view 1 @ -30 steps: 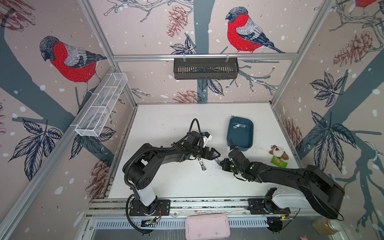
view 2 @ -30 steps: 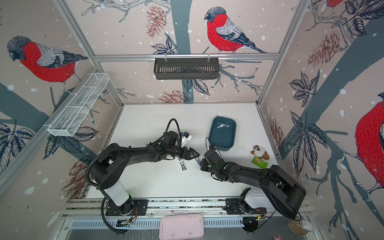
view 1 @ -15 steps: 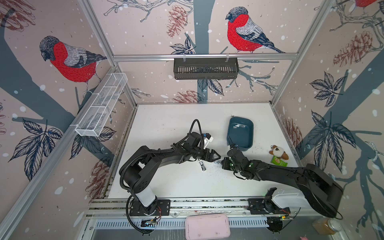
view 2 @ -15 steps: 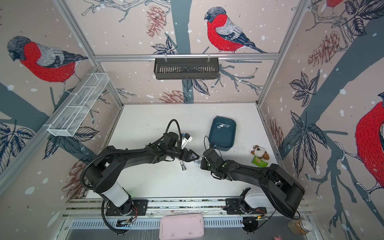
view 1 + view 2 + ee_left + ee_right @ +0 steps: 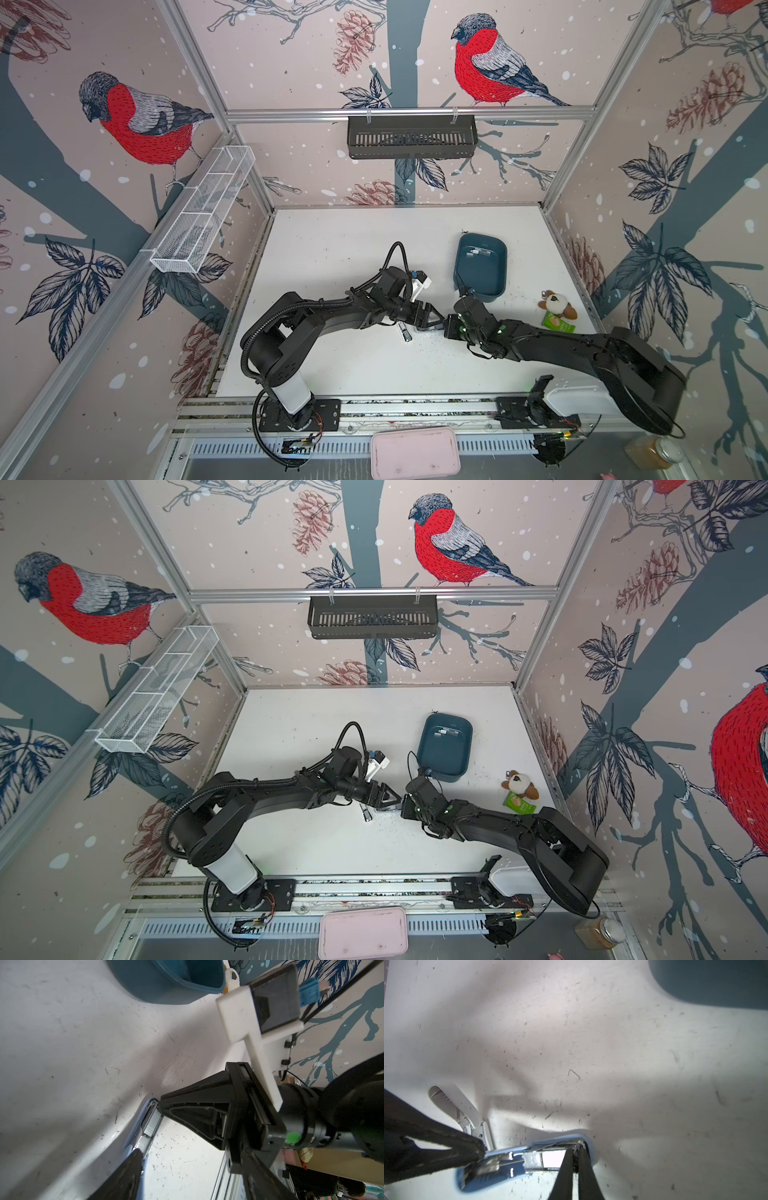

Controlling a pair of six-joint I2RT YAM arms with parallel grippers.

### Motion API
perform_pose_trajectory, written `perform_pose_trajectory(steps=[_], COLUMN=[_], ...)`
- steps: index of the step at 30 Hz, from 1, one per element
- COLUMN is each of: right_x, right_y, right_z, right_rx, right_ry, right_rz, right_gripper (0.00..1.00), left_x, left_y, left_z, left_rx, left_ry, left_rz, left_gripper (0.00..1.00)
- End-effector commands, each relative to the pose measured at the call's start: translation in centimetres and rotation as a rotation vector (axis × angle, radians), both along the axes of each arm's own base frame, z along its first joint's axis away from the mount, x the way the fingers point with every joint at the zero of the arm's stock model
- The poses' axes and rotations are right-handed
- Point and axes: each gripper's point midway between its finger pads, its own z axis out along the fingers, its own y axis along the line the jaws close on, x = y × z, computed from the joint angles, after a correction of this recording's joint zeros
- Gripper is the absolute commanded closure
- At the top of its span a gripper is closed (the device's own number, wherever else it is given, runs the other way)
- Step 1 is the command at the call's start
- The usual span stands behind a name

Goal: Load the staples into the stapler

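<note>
On the white table (image 5: 332, 257), between the two arms: a light-blue stapler (image 5: 508, 1164), opened flat, its blue top arm (image 5: 450, 1101) swung back and away from the metal magazine. Inside that channel, a short silvery block of staples (image 5: 532, 1160), lying level between the spring pusher and the front end, and visible again from the left wrist (image 5: 150, 1126). One stray staple (image 5: 574, 1075) loose on the table, well apart from the stapler.

As for the right gripper (image 5: 578, 1147) — pinched almost to nothing, tips down in the front end of the magazine, just ahead of the strip. Anything thin caught in the pinch: impossible to say. As for the left gripper (image 5: 436, 322), one finger (image 5: 446, 1153) at the hinge end of the stapler, the second well apart from the first. That claw wide open, nothing gripped. Whether it is closing: impossible to tell.

Probably the seating step: strip in the track, top arm not yet closed.

Handling, as a guess: staples very light, stiff along the strip yet brittle, bonded only weakly, likely to snap or shed pieces if bent or nipped at one end. Smooth metal, so slippery. Best taken across the two long flanks near the middle, with a narrow, gentle pinch, crown up. Stapler itself probably light plastic, apt to skate on the smooth table — brace the rear while pushing at the front.
</note>
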Motion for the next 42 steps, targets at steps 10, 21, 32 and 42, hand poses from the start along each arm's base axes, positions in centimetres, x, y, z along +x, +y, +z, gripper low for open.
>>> perform_pose_trajectory(steps=[10,21,32,42], right_x=[-0.1,0.1,-0.2,-0.4], right_y=[0.2,0.2,0.4,0.6], right_z=[0.3,0.5,0.5,0.8], right_rx=[0.017,0.019,0.038,0.058], right_ry=[-0.021,-0.028,-0.036,-0.060], right_rz=[0.018,0.020,0.036,0.067], right_gripper=[0.91,0.91,0.92,0.93], left_x=[1.3,-1.1,-1.2,-1.3], left_y=[2.6,5.0,2.5,0.6], left_z=[-0.3,-3.4,-1.6,-0.2], left_rx=[0.162,0.323,0.200,0.157], left_ry=[-0.044,0.112,0.135,0.074], left_rz=[0.147,0.175,0.117,0.065], left_gripper=[0.27,0.21,0.30,0.39])
